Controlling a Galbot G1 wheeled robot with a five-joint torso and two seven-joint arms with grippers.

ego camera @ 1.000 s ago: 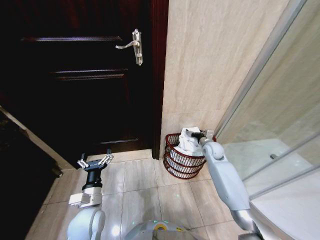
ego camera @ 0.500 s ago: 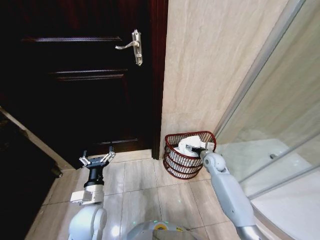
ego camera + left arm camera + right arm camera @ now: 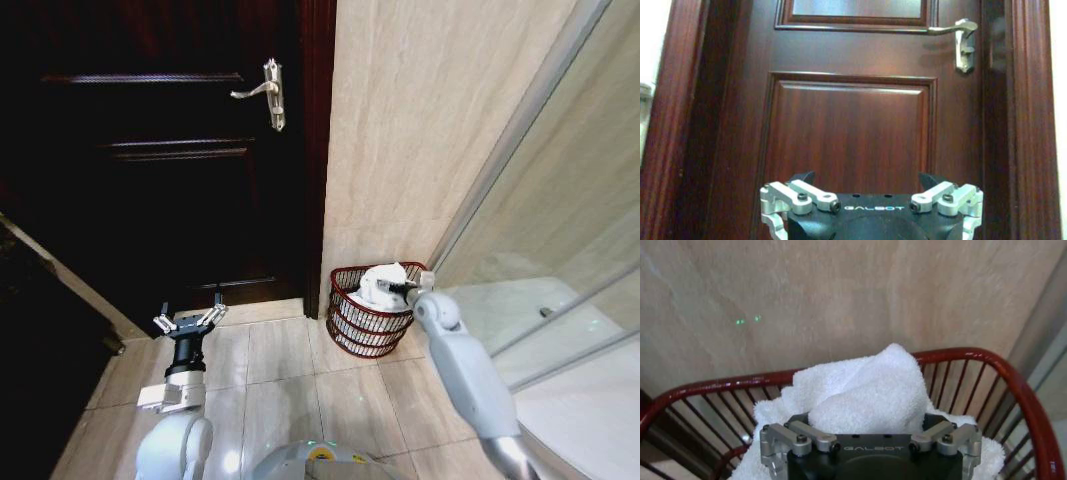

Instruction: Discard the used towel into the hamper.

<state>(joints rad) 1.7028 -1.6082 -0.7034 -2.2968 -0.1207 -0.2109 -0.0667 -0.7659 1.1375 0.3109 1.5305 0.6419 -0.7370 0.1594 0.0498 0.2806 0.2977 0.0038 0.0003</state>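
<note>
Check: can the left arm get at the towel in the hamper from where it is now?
Probably not as it stands. The left end effector hangs open over the floor tiles facing the door, well aside from the hamper. The right end effector already sits at the towel inside.

Left tool (image 3: 870, 210) body: "GALBOT", pale letters on black.
Right tool (image 3: 870, 450) body: "GALBOT", same lettering.

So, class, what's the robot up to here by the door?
The right gripper reaches into the red hamper standing on the floor against the tiled wall, right at a white towel that lies bunched inside it. The left gripper hangs open and idle in front of the dark wooden door, holding nothing.
</note>
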